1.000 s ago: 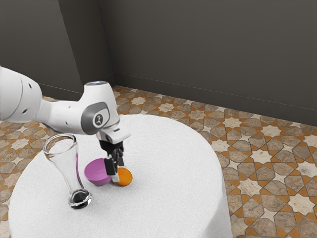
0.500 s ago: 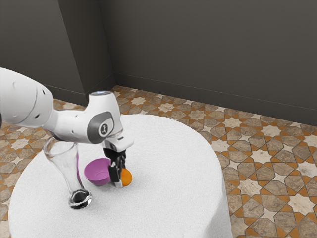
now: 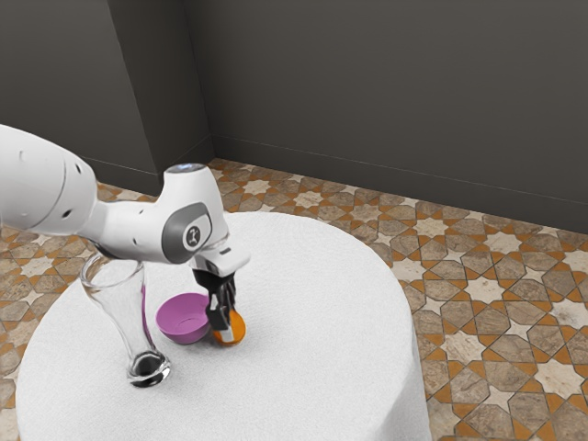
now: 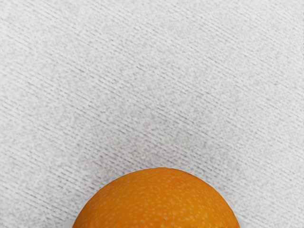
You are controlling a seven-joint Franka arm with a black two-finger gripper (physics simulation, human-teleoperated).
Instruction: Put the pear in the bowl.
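Workpiece: one pear (image 4: 159, 202), round and speckled, located on the table directly under the gripper (image 3: 228, 329) and beside the bowl (image 3: 182, 322), outside its rim. Whether the gripper was open or closed on the fruit could not be determined. By estimate, the pear was of moderate weight, firm with slight give at the rind, not fragile, and liable to roll if pushed off-centre. The recommended hold was across the widest girth, from two opposite sides, at moderate force; a grip high on the curve risked squeezing it out downward.

Surface: a white, woven-textured cloth (image 3: 308, 317) covered the round table and was judged to offer some resistance to rolling. A clear glass vase (image 3: 131, 317) stood near the bowl and required clearance. Room: beyond lay a floor (image 3: 496, 317) of patterned star tiles, then a plain dark grey wall (image 3: 395, 92).
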